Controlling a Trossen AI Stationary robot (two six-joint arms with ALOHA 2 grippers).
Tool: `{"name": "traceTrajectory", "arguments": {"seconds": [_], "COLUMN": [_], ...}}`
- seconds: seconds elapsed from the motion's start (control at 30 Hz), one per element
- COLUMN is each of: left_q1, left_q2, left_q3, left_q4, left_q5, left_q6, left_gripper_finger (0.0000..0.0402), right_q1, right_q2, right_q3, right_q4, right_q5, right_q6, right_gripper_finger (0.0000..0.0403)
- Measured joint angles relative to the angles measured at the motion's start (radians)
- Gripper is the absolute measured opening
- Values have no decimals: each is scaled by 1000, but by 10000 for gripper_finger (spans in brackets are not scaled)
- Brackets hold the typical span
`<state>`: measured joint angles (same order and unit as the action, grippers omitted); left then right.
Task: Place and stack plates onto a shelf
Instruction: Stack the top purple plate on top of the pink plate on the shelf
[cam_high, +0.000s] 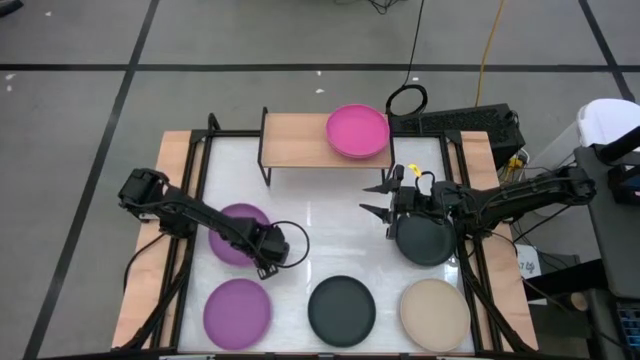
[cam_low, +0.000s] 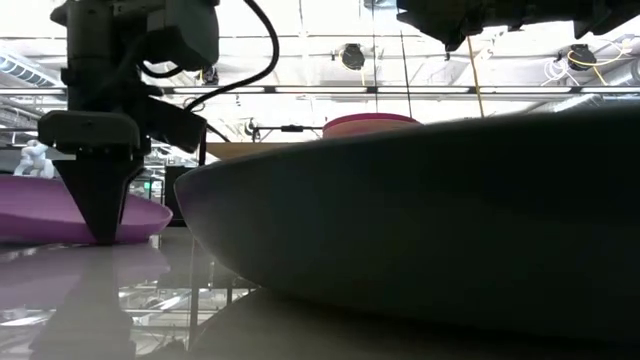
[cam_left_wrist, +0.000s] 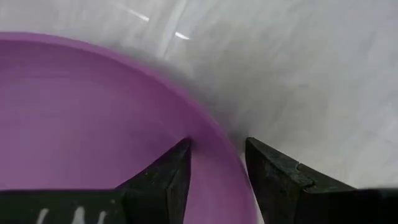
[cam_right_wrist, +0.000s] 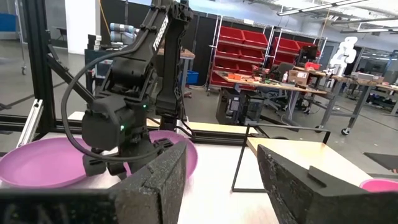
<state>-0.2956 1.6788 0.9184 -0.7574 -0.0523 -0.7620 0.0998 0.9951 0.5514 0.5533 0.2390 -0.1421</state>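
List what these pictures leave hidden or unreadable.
- Purple plate, high view: the left arm covers its middle.
- Dark plate, high view: partly under the right gripper.
- Magenta plates on the shelf: their number cannot be counted.
- Low view: a dark plate up close blocks the table's right side.

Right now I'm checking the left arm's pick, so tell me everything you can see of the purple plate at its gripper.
The purple plate is round, shallow, smooth matte plastic with a low raised rim. It lies flat on the white table, behind a second purple plate. The left gripper is open and straddles its rim, one finger inside, the other on the table side. The arm hides part of it from above.
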Motion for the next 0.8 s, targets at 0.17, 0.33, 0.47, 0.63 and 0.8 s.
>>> {"name": "traceTrajectory", "arguments": {"seconds": [0.17, 0.33, 0.47, 0.63, 0.8], "left_q1": [10, 10, 10, -2, -50], "left_q2": [2, 2, -13, -80, -152], "left_q3": [2, 2, 32, 82, 170], "left_q4": [0, -12, -116, -202, -184], "left_q5": [3, -4, 0, -7, -22], "left_q6": [43, 111, 139, 183, 342], "left_gripper_finger": [154, 93, 24, 11, 10], "right_q1": [0, 0, 0, 0, 0], "right_q2": [0, 0, 0, 0, 0], "right_q3": [0, 0, 0, 0, 0], "right_q4": [-2, -4, -4, -2, -3], "right_q5": [0, 0, 0, 0, 20], "right_q6": [0, 0, 0, 0, 0], "right_gripper_finger": [176, 176, 176, 176, 176]}}
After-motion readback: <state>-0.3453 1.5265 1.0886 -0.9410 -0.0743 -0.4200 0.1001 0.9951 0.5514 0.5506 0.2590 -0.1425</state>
